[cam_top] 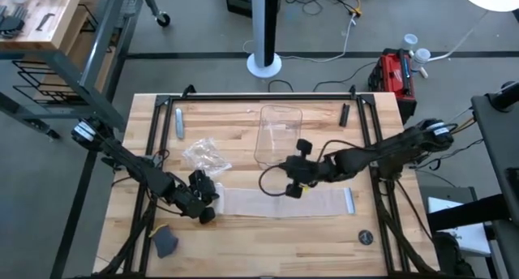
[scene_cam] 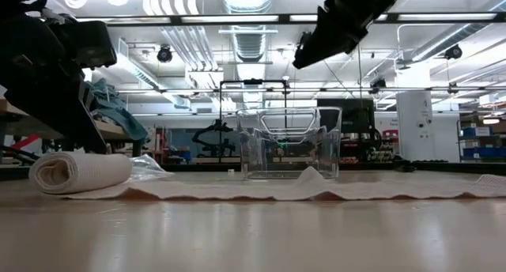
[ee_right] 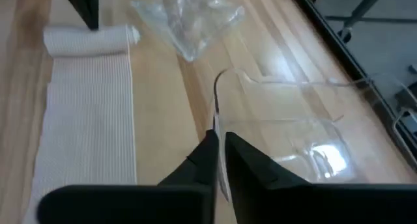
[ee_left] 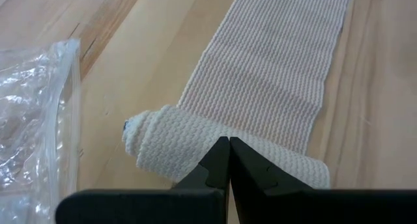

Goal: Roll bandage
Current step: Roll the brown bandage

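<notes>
The bandage [cam_top: 284, 203] lies as a long pale strip across the table's near middle. Its left end is wound into a small roll [ee_left: 163, 136], which also shows in the low view [scene_cam: 79, 171]. My left gripper [ee_left: 229, 140] is shut, its tips on that roll. My right gripper [scene_cam: 304, 60] hangs shut well above the table, over the strip's middle [cam_top: 292, 188], and holds nothing. The strip's right end [cam_top: 349, 199] lies flat on the wood. My left gripper touches the roll's upper side [ee_left: 215, 160] with its shut fingertips, about midway along the roll's length. The fingers come slanting down from the table's left. The roll lies on the table, and the unrolled strip runs flat from it toward the right.
A clear plastic tray [cam_top: 278, 133] stands just beyond the strip's middle. A crumpled clear wrapper [cam_top: 204, 156] lies beyond the roll. A grey piece [cam_top: 165, 241] sits near the front left, a small dark disc [cam_top: 366, 238] at the front right, and a metal clip [cam_top: 179, 121] at the far left.
</notes>
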`<move>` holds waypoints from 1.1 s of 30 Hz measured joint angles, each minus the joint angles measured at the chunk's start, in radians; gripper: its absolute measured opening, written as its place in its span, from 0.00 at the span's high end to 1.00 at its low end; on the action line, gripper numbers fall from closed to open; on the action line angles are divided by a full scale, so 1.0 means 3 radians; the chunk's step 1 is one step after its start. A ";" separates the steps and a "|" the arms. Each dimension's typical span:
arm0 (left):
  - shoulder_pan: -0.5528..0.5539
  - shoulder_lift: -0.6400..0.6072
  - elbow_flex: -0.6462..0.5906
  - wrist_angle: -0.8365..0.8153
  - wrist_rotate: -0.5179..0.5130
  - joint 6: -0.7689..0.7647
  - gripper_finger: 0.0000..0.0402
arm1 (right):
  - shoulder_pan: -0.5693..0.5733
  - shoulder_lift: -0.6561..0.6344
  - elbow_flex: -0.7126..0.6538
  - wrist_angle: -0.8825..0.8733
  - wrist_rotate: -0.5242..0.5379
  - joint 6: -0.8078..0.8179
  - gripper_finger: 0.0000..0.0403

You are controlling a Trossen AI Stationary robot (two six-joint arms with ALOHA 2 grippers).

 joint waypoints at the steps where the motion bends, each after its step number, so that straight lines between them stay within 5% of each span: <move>1: 0.0000 0.0000 0.0000 0.0002 -0.0004 0.0014 1.00 | -0.0029 0.0000 -0.0006 -0.0075 -0.0050 -0.0017 0.90; 9: 0.0000 0.0003 0.0000 0.0001 -0.0024 0.0018 1.00 | -0.0285 0.0293 -0.0014 -0.0040 -0.0282 -0.0142 0.69; 16: 0.0000 0.0003 0.0000 0.0012 -0.0028 0.0018 1.00 | -0.0439 0.0522 -0.0018 -0.0082 -0.0571 -0.0124 0.61; 29: 0.0000 0.0003 0.0000 0.0052 -0.0034 -0.0007 1.00 | -0.0436 0.0361 -0.0018 -0.0350 -0.0633 -0.0206 0.96; 33: 0.0000 0.0003 0.0000 0.0046 -0.0036 -0.0007 1.00 | -0.0429 0.0342 -0.0016 -0.0428 -0.0714 -0.0220 0.98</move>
